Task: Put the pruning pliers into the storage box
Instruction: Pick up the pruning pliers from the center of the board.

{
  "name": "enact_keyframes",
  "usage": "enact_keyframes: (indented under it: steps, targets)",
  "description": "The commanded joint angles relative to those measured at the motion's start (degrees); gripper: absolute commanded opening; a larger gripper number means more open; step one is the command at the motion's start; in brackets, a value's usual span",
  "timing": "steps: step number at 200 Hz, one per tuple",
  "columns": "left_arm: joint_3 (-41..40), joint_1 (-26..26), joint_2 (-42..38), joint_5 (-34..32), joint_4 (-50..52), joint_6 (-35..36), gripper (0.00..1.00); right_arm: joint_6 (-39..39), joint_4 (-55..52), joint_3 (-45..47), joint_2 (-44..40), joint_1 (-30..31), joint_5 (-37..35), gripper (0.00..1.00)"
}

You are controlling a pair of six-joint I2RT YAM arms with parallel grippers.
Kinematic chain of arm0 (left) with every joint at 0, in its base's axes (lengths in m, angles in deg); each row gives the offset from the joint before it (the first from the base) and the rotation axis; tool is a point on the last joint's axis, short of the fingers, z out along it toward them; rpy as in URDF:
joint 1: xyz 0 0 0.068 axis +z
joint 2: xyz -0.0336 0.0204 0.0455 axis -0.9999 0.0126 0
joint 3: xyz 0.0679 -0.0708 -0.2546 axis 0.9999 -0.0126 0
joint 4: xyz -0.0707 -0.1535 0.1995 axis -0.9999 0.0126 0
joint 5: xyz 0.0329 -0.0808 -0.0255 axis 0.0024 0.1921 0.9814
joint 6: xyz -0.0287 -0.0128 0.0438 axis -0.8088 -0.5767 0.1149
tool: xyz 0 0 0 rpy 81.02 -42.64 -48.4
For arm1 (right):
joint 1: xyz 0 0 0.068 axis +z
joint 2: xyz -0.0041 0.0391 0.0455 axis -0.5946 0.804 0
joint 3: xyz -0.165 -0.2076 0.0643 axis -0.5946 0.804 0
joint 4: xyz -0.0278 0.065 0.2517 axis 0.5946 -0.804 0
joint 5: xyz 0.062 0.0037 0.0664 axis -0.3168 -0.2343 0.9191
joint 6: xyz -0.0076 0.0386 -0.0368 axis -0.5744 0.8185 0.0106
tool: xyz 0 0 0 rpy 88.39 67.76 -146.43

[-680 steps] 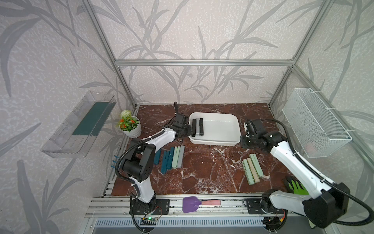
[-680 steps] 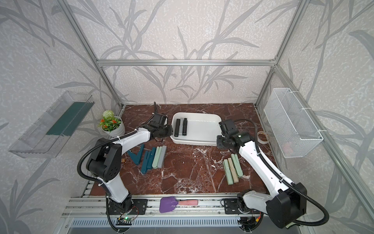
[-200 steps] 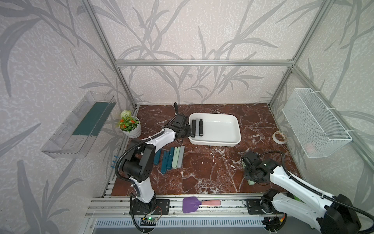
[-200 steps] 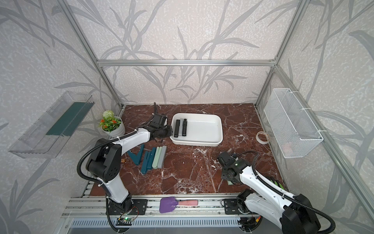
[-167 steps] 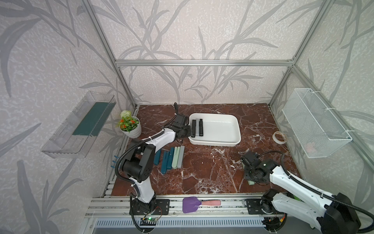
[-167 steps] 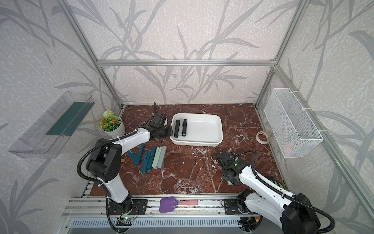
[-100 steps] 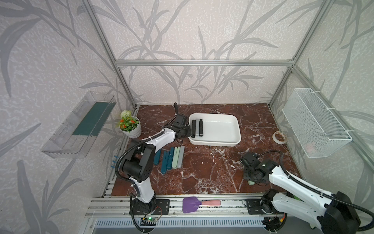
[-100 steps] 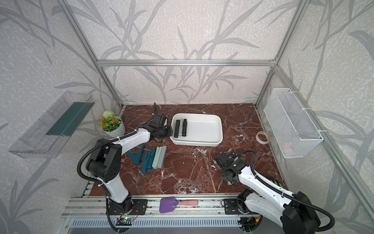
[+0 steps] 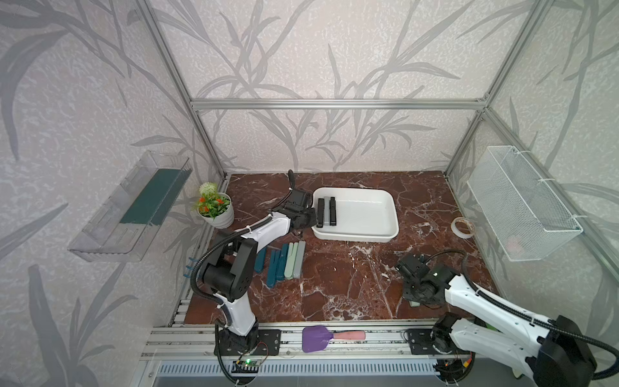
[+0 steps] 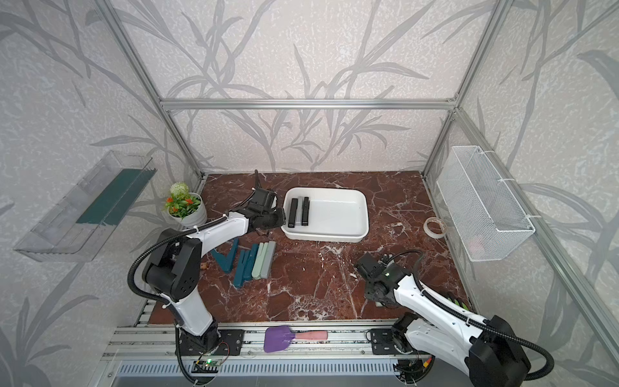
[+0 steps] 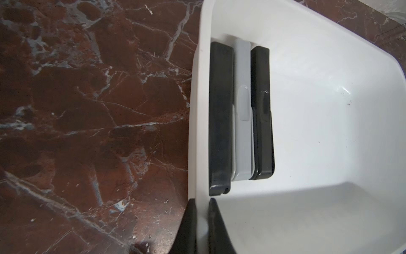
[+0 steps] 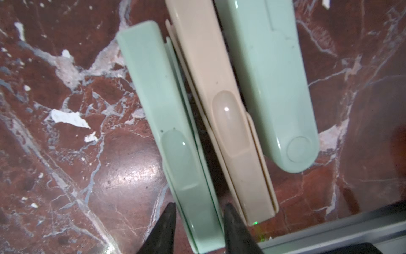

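The storage box (image 9: 365, 234) is a white tub at the back middle in both top views. Three pruning pliers lie in its left end: black (image 11: 219, 121), grey (image 11: 242, 132), black (image 11: 262, 132). My left gripper (image 11: 201, 204) is shut on the box's left rim (image 11: 195, 110). Several teal, pale green and grey pliers (image 9: 284, 258) lie in a row on the table left of centre. At the front right, my right gripper (image 12: 198, 205) is low over three more pliers. Its open fingers straddle the near end of a pale green one (image 12: 175, 136), beside a beige one (image 12: 219, 88) and another green one (image 12: 274, 77).
A potted plant (image 9: 216, 209) stands at the back left. A tape roll (image 9: 462, 227) lies right of the box. A purple spatula (image 9: 321, 336) rests on the front rail. A wire basket (image 9: 522, 207) hangs on the right wall, a clear tray (image 9: 134, 204) on the left wall.
The right arm left the box's right side and came down over the front right pliers; in the last second it shifted slightly. The left arm stayed still.
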Motion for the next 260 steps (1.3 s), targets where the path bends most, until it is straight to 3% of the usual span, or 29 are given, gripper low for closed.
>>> enact_keyframes:
  steps: [1,53,152,216,237,260]
  targets:
    - [0.06,-0.06,-0.55,-0.22,-2.04,0.53,0.10,0.33,-0.20,0.49,1.52,0.41,0.05,0.38]
    - [0.15,-0.04,-0.68,-0.48,-1.84,0.71,0.10,0.00,3.91,0.57,4.50,0.42,0.92,0.37]
    - [0.15,-0.02,-0.05,-0.48,-2.27,0.41,0.10,-4.87,4.32,-1.60,-0.35,0.42,-1.02,0.19]
    - [0.18,-0.02,0.11,-0.67,-2.36,0.41,0.10,-12.33,0.21,-13.49,-5.78,0.42,-6.51,0.17]
    - [0.23,-0.03,0.27,-0.94,-2.60,0.63,0.10,-18.08,6.52,-19.14,-2.16,0.26,-6.14,0.17]
    - [0.51,-0.06,0.97,-1.19,-2.32,0.41,0.10,-23.76,13.12,-28.05,9.40,-1.03,-1.74,0.17]
